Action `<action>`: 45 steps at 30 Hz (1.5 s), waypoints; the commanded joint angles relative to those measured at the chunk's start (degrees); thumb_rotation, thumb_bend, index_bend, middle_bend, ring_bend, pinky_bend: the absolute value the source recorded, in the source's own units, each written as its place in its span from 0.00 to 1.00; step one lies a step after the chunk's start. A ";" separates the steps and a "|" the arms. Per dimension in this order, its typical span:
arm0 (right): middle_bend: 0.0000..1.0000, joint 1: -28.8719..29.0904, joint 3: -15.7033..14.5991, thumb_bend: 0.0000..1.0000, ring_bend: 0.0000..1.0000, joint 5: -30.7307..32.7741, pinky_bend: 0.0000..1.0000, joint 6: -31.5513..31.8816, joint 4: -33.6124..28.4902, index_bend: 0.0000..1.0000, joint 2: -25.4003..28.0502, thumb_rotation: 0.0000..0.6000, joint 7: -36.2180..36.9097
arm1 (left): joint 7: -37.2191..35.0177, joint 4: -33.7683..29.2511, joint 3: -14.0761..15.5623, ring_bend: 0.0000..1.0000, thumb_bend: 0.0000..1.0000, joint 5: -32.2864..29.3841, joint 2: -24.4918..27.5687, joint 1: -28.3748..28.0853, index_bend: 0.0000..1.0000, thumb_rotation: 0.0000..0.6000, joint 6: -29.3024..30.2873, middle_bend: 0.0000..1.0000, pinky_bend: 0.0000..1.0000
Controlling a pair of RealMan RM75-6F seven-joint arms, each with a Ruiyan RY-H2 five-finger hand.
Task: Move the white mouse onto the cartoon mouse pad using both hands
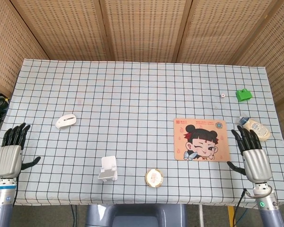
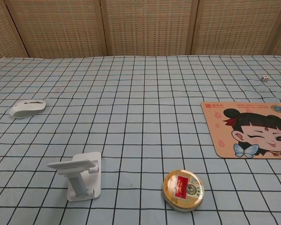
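Note:
The white mouse (image 1: 66, 121) lies on the checked cloth at the left, also seen in the chest view as the white mouse (image 2: 27, 108). The cartoon mouse pad (image 1: 200, 139) lies flat at the right, with nothing on it; the chest view shows the pad (image 2: 248, 129) too. My left hand (image 1: 11, 153) hovers at the table's near-left corner, fingers spread, holding nothing, well short of the mouse. My right hand (image 1: 251, 155) is at the near-right edge, fingers spread, empty, just right of the pad. Neither hand shows in the chest view.
A white phone stand (image 1: 107, 169) and a round tin (image 1: 154, 178) stand near the front edge. A small bottle (image 1: 255, 128) lies by my right hand. A green block (image 1: 243, 94) and a die (image 1: 222, 96) sit at the far right. Wicker screens enclose the table.

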 commanded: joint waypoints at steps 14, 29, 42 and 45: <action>0.00 -0.01 0.17 0.13 0.00 0.23 0.00 -0.13 -0.95 0.05 1.78 1.00 3.32 | 15.82 0.01 -11.72 0.01 0.07 -18.80 -1.56 -11.20 0.18 1.00 -11.45 0.00 0.13; 0.00 0.31 1.10 0.13 0.00 1.96 0.00 -1.14 -0.10 0.05 2.60 1.00 7.15 | 26.39 12.15 -14.47 0.09 0.14 -40.98 -6.93 -23.54 0.26 1.00 -25.14 0.09 0.21; 0.00 0.56 1.41 0.13 0.00 2.27 0.00 -1.30 1.12 0.06 2.27 1.00 8.41 | 26.98 22.01 -12.97 0.10 0.14 -46.96 -12.67 -29.64 0.26 1.00 -30.99 0.09 0.21; 0.00 0.58 1.46 0.13 0.00 2.41 0.00 -1.38 1.40 0.06 2.13 1.00 8.45 | 26.84 25.25 -12.71 0.10 0.14 -47.79 -14.74 -31.16 0.28 1.00 -32.02 0.10 0.21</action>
